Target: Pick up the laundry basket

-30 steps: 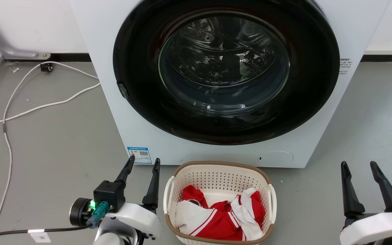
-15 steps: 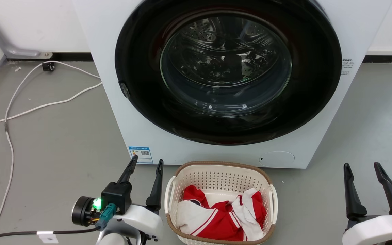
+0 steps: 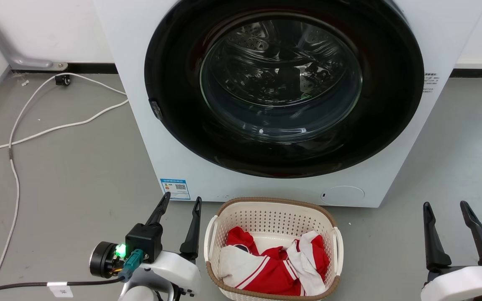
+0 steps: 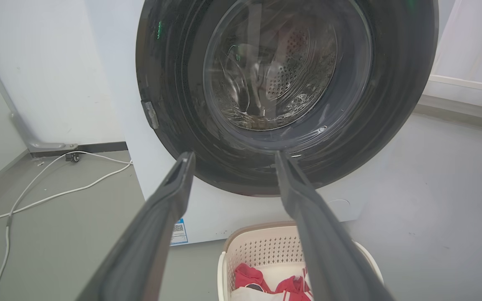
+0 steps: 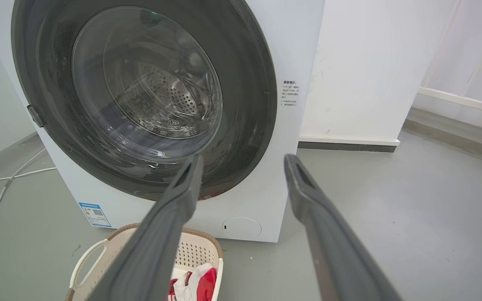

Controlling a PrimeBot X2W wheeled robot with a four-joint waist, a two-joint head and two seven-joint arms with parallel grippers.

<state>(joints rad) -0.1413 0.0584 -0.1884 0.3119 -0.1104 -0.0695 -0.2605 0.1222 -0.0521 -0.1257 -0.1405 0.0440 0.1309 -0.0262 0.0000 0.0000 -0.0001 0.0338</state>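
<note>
The laundry basket is sitting on the grey floor just in front of the washing machine, holding red and white clothes. The left tool is hovering just beside the basket's left handle, fingers spread. The right tool is hanging well apart from it, also spread.

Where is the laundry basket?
In the head view, the cream plastic laundry basket sits on the grey floor before the white washing machine, beside the left tool.

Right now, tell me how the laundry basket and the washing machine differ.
The laundry basket is small, cream and perforated; the washing machine is far larger, white and solid-sided. The basket is open-topped, holding red-and-white clothes; the machine's round door is shut. Both stand on the grey floor.
</note>
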